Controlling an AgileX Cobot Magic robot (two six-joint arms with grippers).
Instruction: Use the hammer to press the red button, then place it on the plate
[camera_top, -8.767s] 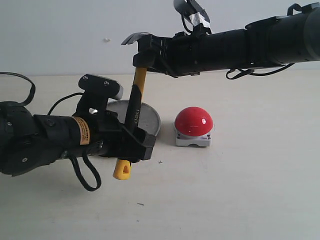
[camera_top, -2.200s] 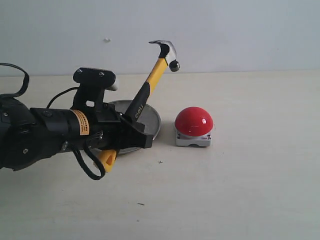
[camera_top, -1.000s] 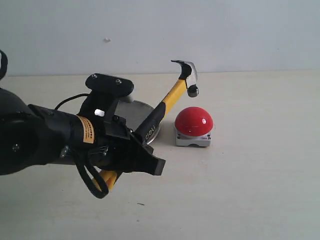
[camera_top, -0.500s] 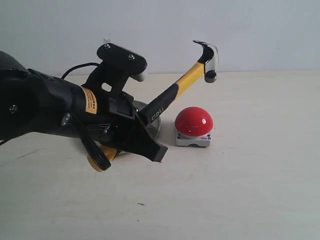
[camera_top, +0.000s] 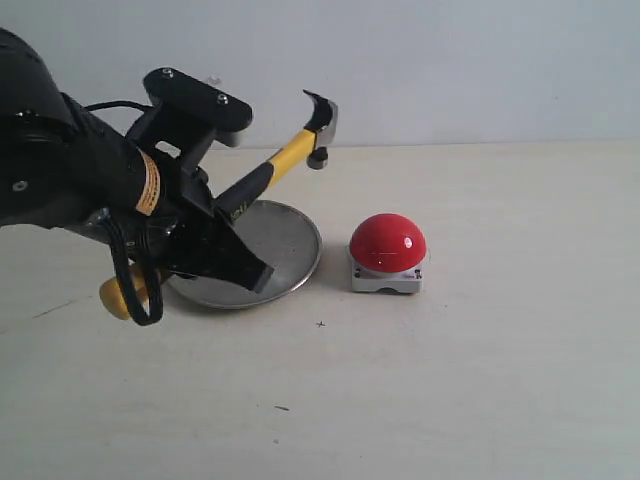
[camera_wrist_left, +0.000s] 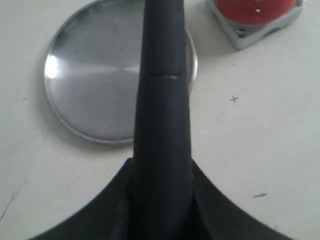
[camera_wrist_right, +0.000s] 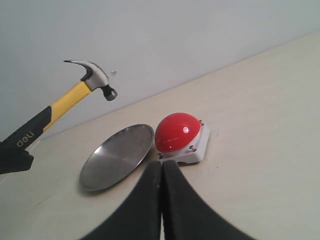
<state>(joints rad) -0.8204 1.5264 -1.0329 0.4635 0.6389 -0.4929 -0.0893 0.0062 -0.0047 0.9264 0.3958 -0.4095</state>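
My left gripper (camera_top: 235, 240) is shut on the black grip of the hammer (camera_top: 290, 155), holding it tilted in the air above the plate (camera_top: 285, 235). The silver head points up and to the right, and the yellow loop hangs below my wrist. To the right of the plate, the red button (camera_top: 388, 243) sits on its grey base. In the left wrist view the hammer grip (camera_wrist_left: 162, 100) runs out from my left gripper (camera_wrist_left: 162, 170) over the plate (camera_wrist_left: 95, 85), with the button (camera_wrist_left: 252, 10) beyond. My right gripper (camera_wrist_right: 161, 164) is shut and empty, and faces the button (camera_wrist_right: 177, 132), plate (camera_wrist_right: 117, 157) and hammer (camera_wrist_right: 75, 97).
A pale tabletop (camera_top: 480, 360) stretches in front and to the right of the button. A plain light wall (camera_top: 450, 60) stands behind. The right arm is outside the exterior view.
My left arm has swung the hammer back to the left: its head was raised over the button half a second ago and now hangs over the plate's far edge.
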